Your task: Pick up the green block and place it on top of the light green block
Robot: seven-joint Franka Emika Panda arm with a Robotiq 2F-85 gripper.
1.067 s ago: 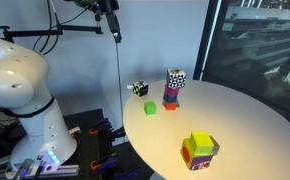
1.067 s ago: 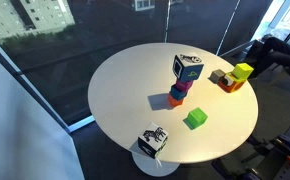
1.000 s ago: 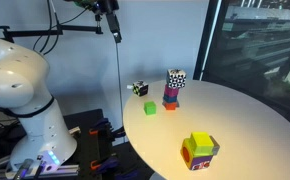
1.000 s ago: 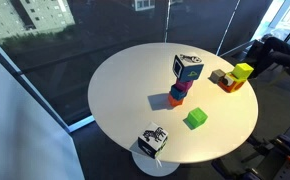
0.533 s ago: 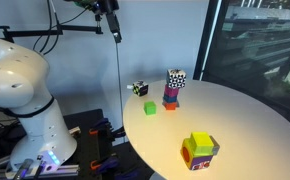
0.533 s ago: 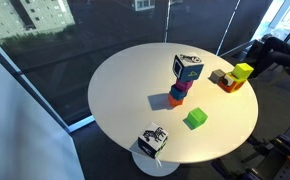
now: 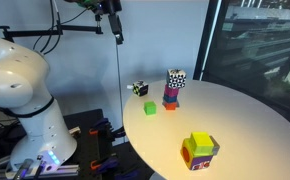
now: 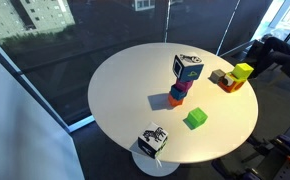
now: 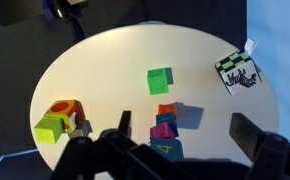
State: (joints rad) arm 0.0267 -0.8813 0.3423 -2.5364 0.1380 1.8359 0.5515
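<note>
The green block (image 7: 150,108) is a small plain cube lying on the round white table (image 7: 235,115); it also shows in the other exterior view (image 8: 195,119) and in the wrist view (image 9: 159,81). The light green block (image 7: 199,150), with a yellow-green top and coloured sides, sits near the table's edge, apart from it; it shows in both other views (image 8: 233,77) (image 9: 57,122). My gripper (image 9: 190,135) shows in the wrist view and at the top of one exterior view. It is open and empty, high above the table, over the stack side of the green block.
A stack of coloured cubes (image 7: 174,88) topped by a black-and-white patterned cube stands beside the green block (image 8: 183,80). A single patterned cube (image 7: 139,89) lies at the table's edge (image 8: 152,140). The white robot base (image 7: 20,90) stands beside the table.
</note>
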